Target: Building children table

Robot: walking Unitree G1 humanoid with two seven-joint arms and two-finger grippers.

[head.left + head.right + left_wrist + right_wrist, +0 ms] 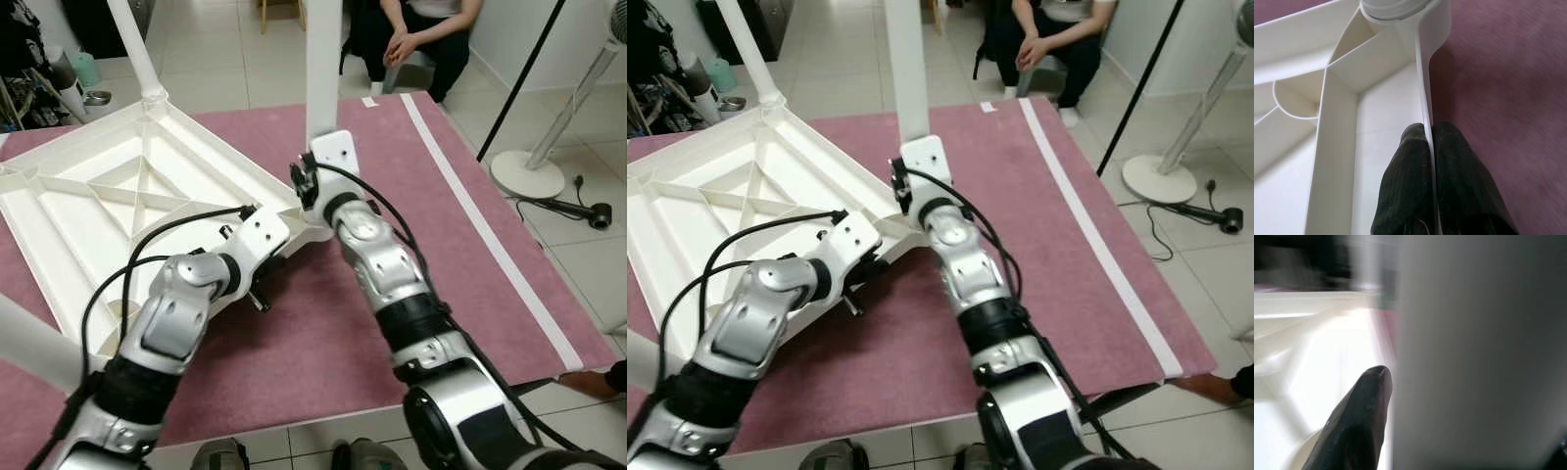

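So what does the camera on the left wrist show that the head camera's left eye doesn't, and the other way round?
The left wrist view shows, close up, the left hand with its two black fingers pinching the thin side wall of the upturned white tabletop.

The left eye view takes in the whole scene: both silver arms, the right hand at an upright white table leg, a seated person and a standing fan.

Both show the tabletop's ribbed underside and the pink mat beneath it.

No legible text, labels, brands or numbers anywhere (0 readable marks on any visible surface).
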